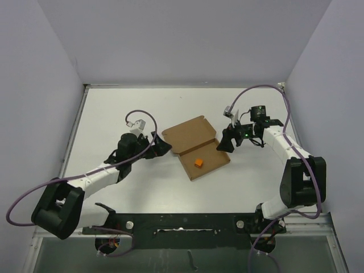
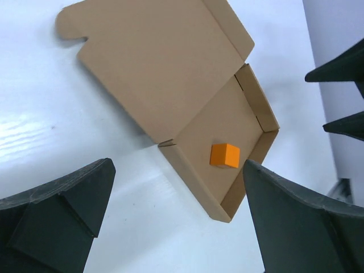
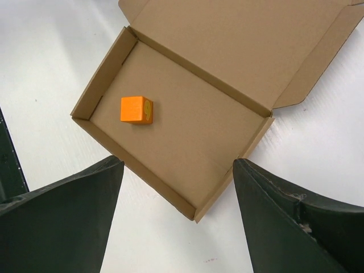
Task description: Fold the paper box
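Near the middle of the surface (image 1: 131, 105) lies the box (image 1: 189, 135), its tray walls upright and its lid open flat toward the far-left corner. An orange cube (image 1: 198, 162) sits inside the tray. On either side, the left claw (image 1: 164, 148) and the right claw (image 1: 223, 144) are both spread wide, holding nothing.

The paper box (image 1: 190, 135) is plain, unprinted brown, and the small cube (image 1: 198, 163) in its near half is bright orange. The table (image 1: 114, 114) is glossy white. The left gripper (image 1: 166, 148) and right gripper (image 1: 220, 144) are matte black, and their cables (image 1: 267, 87) are purple.
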Robot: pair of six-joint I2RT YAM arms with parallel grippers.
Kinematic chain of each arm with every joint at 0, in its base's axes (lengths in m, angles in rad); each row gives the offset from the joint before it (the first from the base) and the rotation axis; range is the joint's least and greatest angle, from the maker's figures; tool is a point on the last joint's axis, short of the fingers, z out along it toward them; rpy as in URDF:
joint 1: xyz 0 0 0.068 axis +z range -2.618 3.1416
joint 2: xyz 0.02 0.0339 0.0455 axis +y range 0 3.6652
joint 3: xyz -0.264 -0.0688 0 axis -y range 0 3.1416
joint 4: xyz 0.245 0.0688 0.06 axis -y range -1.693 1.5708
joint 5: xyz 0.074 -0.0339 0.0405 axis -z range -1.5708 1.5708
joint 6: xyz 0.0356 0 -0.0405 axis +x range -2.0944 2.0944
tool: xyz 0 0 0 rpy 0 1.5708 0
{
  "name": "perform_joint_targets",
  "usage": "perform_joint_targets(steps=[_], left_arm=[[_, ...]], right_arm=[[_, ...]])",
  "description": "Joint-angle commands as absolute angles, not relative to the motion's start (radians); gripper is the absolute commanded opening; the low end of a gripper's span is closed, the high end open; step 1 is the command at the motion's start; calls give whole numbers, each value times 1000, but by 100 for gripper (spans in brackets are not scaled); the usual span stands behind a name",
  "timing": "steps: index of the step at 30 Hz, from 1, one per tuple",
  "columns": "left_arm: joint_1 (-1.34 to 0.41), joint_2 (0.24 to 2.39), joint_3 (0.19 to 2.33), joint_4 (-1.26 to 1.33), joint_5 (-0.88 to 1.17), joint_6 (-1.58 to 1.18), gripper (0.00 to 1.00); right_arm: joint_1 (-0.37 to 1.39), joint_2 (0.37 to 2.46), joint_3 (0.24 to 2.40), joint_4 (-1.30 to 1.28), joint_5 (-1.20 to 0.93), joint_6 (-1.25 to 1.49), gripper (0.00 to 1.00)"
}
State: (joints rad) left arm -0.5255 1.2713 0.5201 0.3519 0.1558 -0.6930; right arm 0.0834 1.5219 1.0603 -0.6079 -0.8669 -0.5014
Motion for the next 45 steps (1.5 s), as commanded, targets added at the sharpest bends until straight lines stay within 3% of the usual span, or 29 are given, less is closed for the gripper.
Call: perform_joint_targets(steps=[1, 11, 28, 39, 45], left_arm=[[-402, 1274, 486, 514, 395, -807, 98], [-225, 1452, 396, 777, 537, -968, 98], [-318, 1636, 481, 845, 446, -1104, 89], [-378, 1792, 575, 898, 380, -1221, 77], [-376, 1838, 636, 827, 292, -1226, 63]], right_arm=[[70, 1476, 1072, -589, -920, -511, 80], [64, 1480, 1071, -584, -924, -504, 80], [63, 1488, 1071, -584, -922, -501, 80], [63, 1491, 1071, -584, -928, -503, 80], [63, 1489, 1071, -586, -931, -503, 80]])
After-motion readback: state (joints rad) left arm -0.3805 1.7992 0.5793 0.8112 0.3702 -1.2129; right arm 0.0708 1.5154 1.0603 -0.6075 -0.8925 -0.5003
